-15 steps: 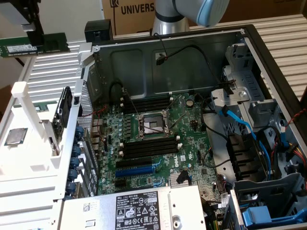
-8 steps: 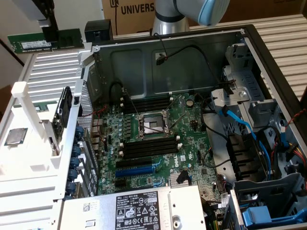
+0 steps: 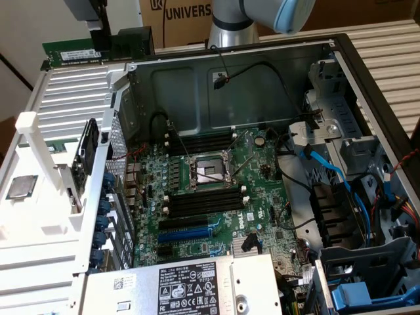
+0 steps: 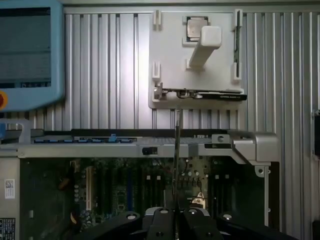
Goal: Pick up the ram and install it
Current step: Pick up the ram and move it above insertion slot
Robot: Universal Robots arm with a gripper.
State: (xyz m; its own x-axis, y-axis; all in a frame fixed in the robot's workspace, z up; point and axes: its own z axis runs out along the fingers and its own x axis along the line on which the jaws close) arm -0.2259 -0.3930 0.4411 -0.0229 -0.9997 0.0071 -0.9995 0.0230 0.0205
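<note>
The end effector (image 3: 104,51) is clenched on the ram (image 3: 69,54). In the wrist view its fingers (image 4: 161,220) pinch the stick, which runs away from them edge-on as a thin line (image 4: 177,150). In the exterior view the green board juts from both sides of the grip, so the hold looks to be near the middle.

The ram hangs in the air outside the computer case (image 3: 121,98), over the ribbed counter (image 4: 110,75) at the exterior view's upper left. It is well apart from the black memory slots (image 3: 200,197) beside the CPU socket (image 3: 210,172) on the motherboard (image 3: 262,197). A white parts fixture (image 4: 165,50) lies on the counter nearby.

Risks, as I judge them:
- Even with a roughly central pinch, the stick could pivot or slip when pressed down.
- Either end could catch the case rim on the way in.
- A slight tilt or offset over the slot would jam it against the slot walls or end clips.
- The loose black cable (image 3: 161,121) near the upper slots could snag.
</note>
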